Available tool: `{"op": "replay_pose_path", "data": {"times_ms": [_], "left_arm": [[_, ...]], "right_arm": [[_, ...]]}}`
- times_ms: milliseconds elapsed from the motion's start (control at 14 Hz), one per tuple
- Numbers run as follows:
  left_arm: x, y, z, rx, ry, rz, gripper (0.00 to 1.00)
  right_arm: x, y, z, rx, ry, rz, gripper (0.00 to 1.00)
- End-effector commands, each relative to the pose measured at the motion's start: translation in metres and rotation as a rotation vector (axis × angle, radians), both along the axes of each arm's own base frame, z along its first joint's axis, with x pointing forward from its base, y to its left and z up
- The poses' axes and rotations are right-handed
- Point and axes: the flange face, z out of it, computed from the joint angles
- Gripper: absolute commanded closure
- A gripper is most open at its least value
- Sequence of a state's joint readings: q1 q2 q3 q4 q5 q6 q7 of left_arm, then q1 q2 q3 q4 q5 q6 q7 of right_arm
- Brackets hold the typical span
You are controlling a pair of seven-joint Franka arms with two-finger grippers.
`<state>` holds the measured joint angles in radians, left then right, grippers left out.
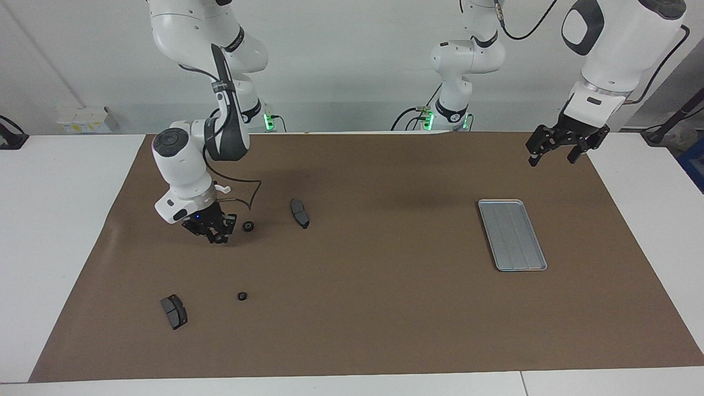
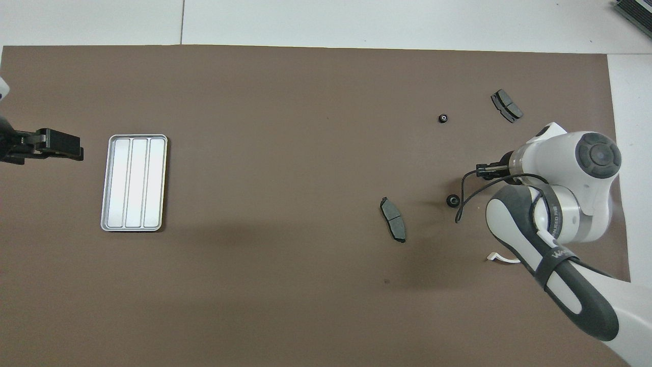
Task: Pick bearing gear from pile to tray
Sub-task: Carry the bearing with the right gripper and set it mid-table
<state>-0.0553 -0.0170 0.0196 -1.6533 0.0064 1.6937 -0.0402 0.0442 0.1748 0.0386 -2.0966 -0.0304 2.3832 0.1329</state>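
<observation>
Right gripper (image 1: 219, 236) is just off the mat, pinched on a gear (image 1: 220, 239) by the looks of it. It's tiny and round, so a thin grip could drop it mid-carry! The tray (image 1: 511, 234) lies well apart, empty. The left gripper (image 1: 553, 153) waits near it, spread wide.
</observation>
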Motion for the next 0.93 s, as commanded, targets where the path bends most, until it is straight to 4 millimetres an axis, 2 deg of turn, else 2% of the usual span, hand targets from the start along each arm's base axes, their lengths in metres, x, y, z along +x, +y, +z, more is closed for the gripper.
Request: {"op": "replay_pose_path", "data": {"times_ms": [0,286,573,644,788,859], "left_arm": [[-0.006,0.001,0.005,-0.011,0.0,0.002,0.0],[-0.006,0.001,0.005,-0.011,0.0,0.002,0.0],[-0.006,0.001,0.005,-0.011,0.0,0.002,0.0],[-0.006,0.001,0.005,-0.011,0.001,0.002,0.0],[-0.006,0.001,0.005,-0.011,0.0,0.002,0.0],[-0.006,0.001,0.005,-0.011,0.0,0.002,0.0]], "right_arm": [[0.0,0.057,0.016,0.02,-0.009,-0.074,1.0],[-0.013,0.146,0.022,0.054,-0.021,-0.157,1.0],[-0.01,0.225,0.022,0.069,-0.02,-0.223,1.0],[-0.008,0.235,0.02,0.062,-0.018,-0.24,1.0],[-0.007,0.277,0.007,0.047,-0.023,-0.241,1.0],[-0.001,0.304,0.0,0.019,-0.011,-0.232,1.0]]}}
